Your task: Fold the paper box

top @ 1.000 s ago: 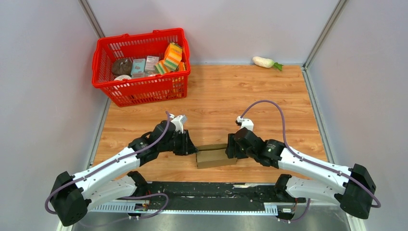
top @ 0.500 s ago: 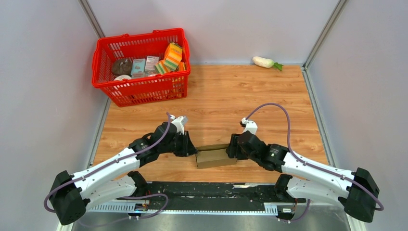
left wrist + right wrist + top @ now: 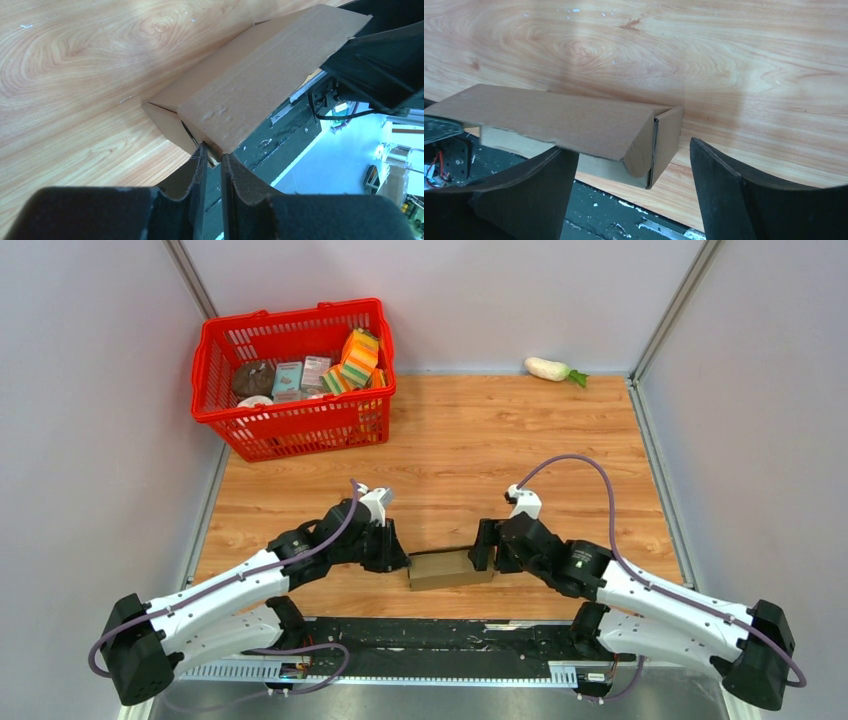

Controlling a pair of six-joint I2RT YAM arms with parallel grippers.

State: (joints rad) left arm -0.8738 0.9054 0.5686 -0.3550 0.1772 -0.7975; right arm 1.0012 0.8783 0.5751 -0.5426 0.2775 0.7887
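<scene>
The left hand [image 3: 212,152] is pinched almost shut on a thin cardboard edge at the left end of the paper box [image 3: 450,568]. The right hand [image 3: 631,147] gapes wide, its fingers either side of the box's right end. The box lies near the near edge of the worktop [image 3: 500,440].

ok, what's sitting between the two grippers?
Just the cardboard box, lying on the wood table: one end at the left gripper, the other at the right gripper. The top view shows it.
</scene>
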